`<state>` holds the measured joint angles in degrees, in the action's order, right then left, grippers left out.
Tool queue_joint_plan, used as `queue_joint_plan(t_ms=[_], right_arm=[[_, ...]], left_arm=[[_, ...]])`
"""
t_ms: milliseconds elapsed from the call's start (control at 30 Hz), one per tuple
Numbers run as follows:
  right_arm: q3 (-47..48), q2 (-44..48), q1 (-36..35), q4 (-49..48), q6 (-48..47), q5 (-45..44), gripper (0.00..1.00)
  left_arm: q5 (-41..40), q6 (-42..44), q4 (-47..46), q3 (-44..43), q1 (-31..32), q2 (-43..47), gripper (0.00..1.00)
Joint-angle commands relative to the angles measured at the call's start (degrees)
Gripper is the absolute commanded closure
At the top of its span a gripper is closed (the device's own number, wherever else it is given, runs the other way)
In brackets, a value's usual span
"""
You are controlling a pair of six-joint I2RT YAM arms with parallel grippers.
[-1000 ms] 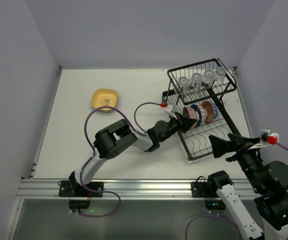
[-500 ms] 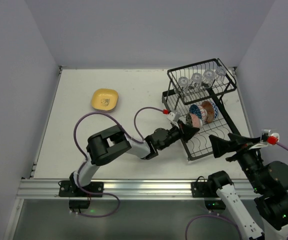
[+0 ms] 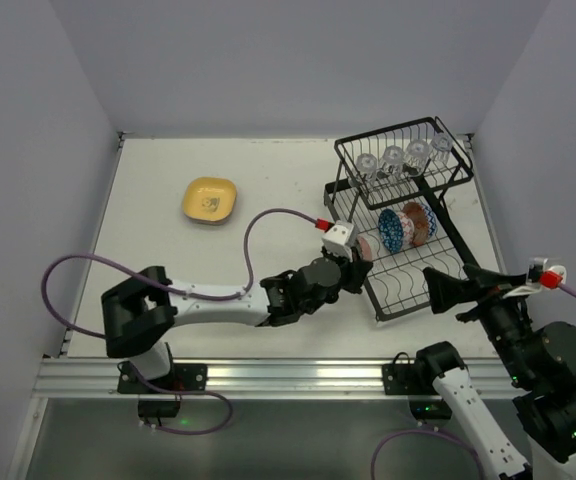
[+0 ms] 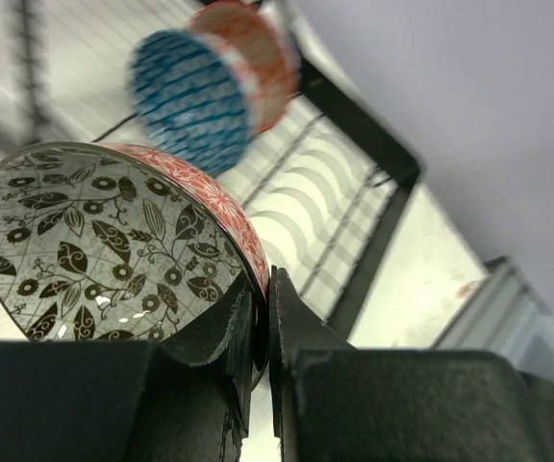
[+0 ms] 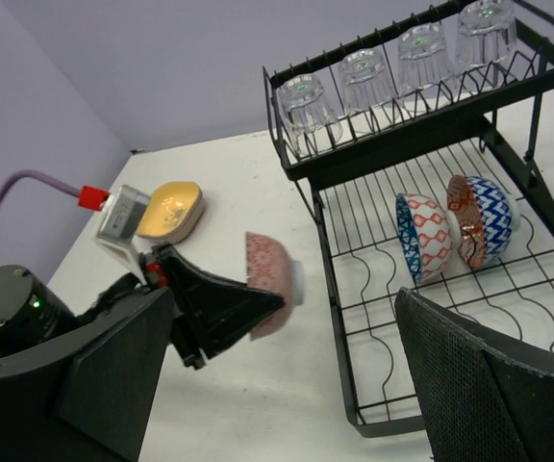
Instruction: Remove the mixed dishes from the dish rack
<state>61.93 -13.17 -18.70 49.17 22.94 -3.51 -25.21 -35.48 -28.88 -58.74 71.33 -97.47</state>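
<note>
Now that your left hand (image 4: 263, 327) has pulled back, it's pinching the reddish-pink bowl (image 5: 269, 279) by the rim just left of the dish rack (image 5: 335, 318), no longer inside; right hand (image 3: 446, 292) spread wide, nr rack front

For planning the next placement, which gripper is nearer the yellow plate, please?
Left. The left gripper is right of the yellow plate, at the dish rack's left edge; the right gripper is farther right, at its near corner.

Black joints (image 3: 133, 315), white links (image 3: 213, 297), purple cables (image 3: 278, 211), red plugs (image 3: 544, 281), white camera box (image 3: 339, 236), black left gripper (image 4: 261, 289)
</note>
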Motion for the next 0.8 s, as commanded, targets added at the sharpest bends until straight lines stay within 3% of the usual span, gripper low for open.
queue_joint_plan(t_ms=[0, 67, 200, 267, 500, 767], right_arm=[[3.4, -3.5, -0.2, 0.3, -2.6, -4.0, 0.01], [3.5, -5.0, -0.1, 0.2, -2.6, -3.6, 0.01], [3.4, -7.8, -0.1, 0.2, -2.7, -1.6, 0.01], [3.3, -8.4, -0.1, 0.2, -2.5, 0.1, 0.01], [3.3, -8.0, -0.2, 0.8, -1.9, 1.9, 0.01], [1.9, -7.7, -0.2, 1.5, -2.9, 3.2, 0.02]], left_arm=[[-12.7, -1.9, 28.1, -2.2, -1.5, 6.5, 1.00], [-9.7, -5.9, 41.3, -4.6, -7.0, 6.3, 1.00], [5.8, -3.9, 50.5, -10.9, -18.3, 1.3, 1.00], [9.1, -1.1, 58.0, -16.1, -22.7, -2.4, 1.00], [15.5, 5.9, 71.6, -35.7, -28.6, -17.3, 1.00], [12.1, 10.3, 81.4, -52.4, -30.5, -28.6, 1.00]])
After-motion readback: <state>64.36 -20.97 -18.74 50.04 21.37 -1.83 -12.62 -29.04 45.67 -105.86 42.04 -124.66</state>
